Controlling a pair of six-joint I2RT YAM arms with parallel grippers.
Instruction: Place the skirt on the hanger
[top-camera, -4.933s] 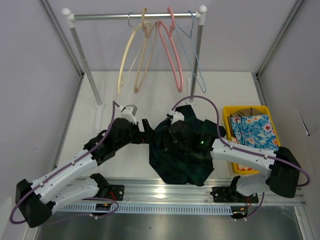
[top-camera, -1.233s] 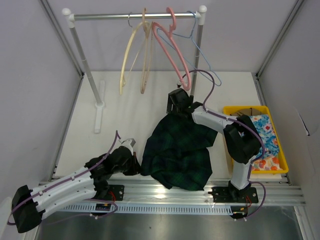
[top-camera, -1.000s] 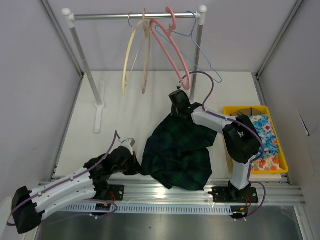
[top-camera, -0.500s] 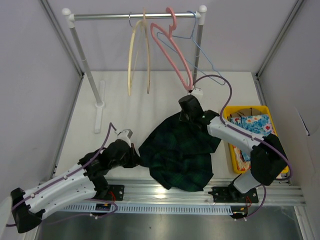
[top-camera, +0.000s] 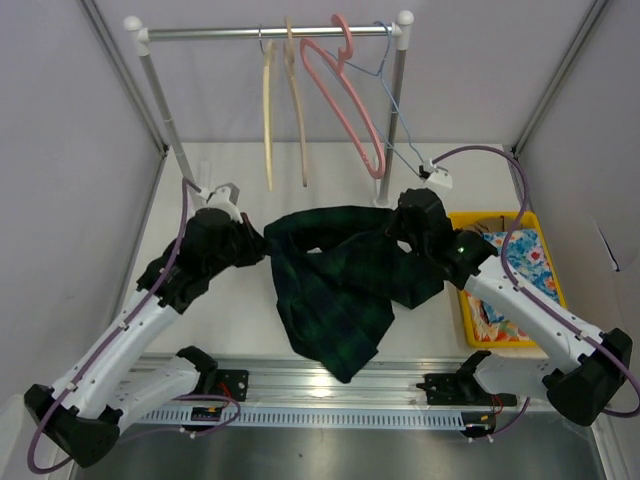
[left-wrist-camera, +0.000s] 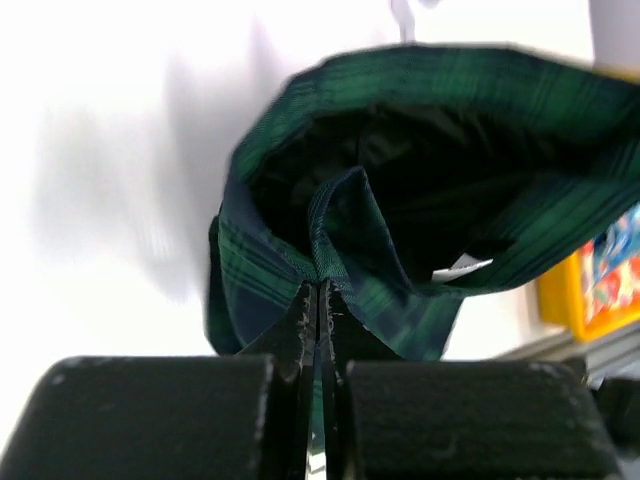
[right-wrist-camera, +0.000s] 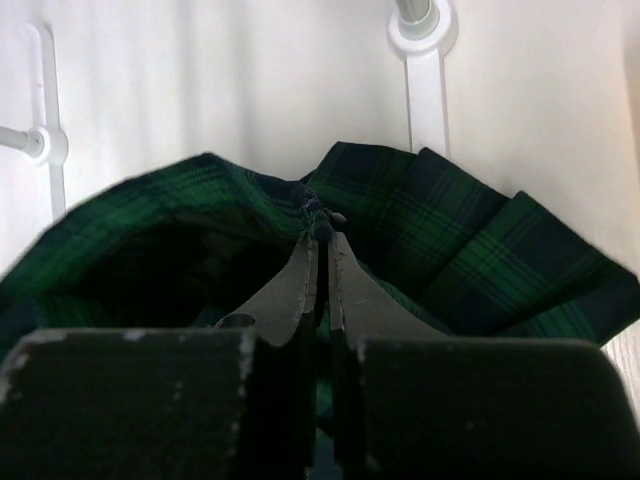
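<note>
L gripper (left-wrist-camera: 318, 292) & R gripper (right-wrist-camera: 319, 240) both clenched on skirt (top-camera: 330, 290) waistband below cream hanger (top-camera: 268, 120): stretch it taut, raise level.

We see the left gripper (left-wrist-camera: 318, 290) pinching the skirt (left-wrist-camera: 260, 265) at its edge.

Our two black fingers (left-wrist-camera: 300, 330) press together on a fold of green and navy plaid. Beyond them the skirt gapes into a dark hollow, with a small white label (left-wrist-camera: 455, 268) inside. The white table (left-wrist-camera: 120, 120) lies behind, and at the right edge we see a yellow bin (left-wrist-camera: 555, 295) holding floral cloth (left-wrist-camera: 610, 270).
</note>
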